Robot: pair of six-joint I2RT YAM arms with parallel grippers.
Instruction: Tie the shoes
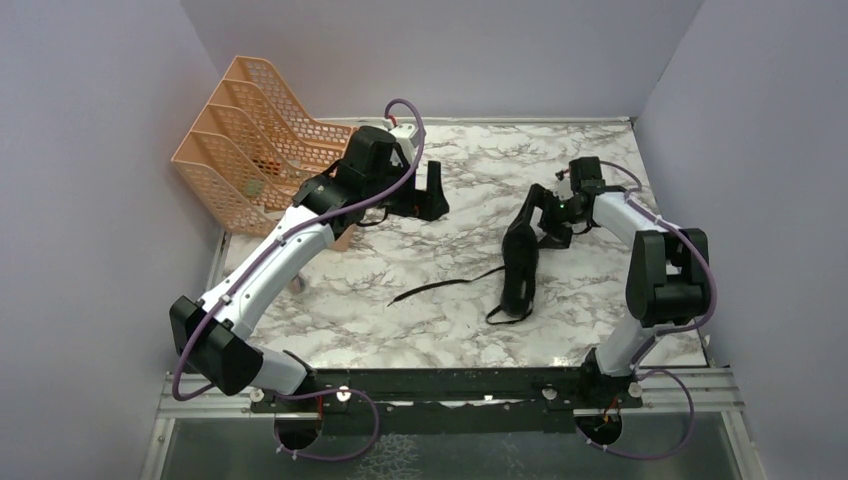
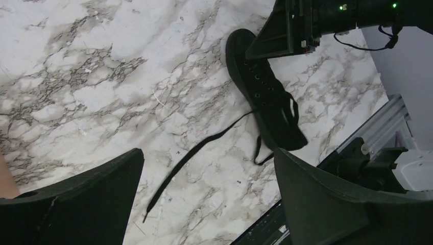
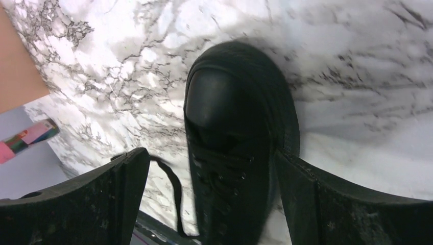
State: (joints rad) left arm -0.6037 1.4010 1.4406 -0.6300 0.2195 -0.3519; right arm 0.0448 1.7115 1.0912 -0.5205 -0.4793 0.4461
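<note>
- The shoe is laid on the marble table, well apart from the orange rack, to its right and nearer the arm bases.
- Its toe is pointed away from the bases, and its heel is turned toward them.
- The laces are seen untied: one long lace is stretched flat from the shoe's middle back toward the rack's side, and a short loop is left by the heel.
- The left gripper is held just beside the rack, on its right, above the table.
- In its wrist view, the left gripper is spread wide with nothing between the fingers. The shoe and the long lace are seen well below and beyond it.
- The right gripper is found far right of the rack, over the shoe's toe.
- In its wrist view, the right gripper is spread wide, with the front of the shoe framed between the fingers.
- No grip is shown there. Whether the shoe's edge is touched by the right-hand finger cannot be told, as that view is blurred.
</note>
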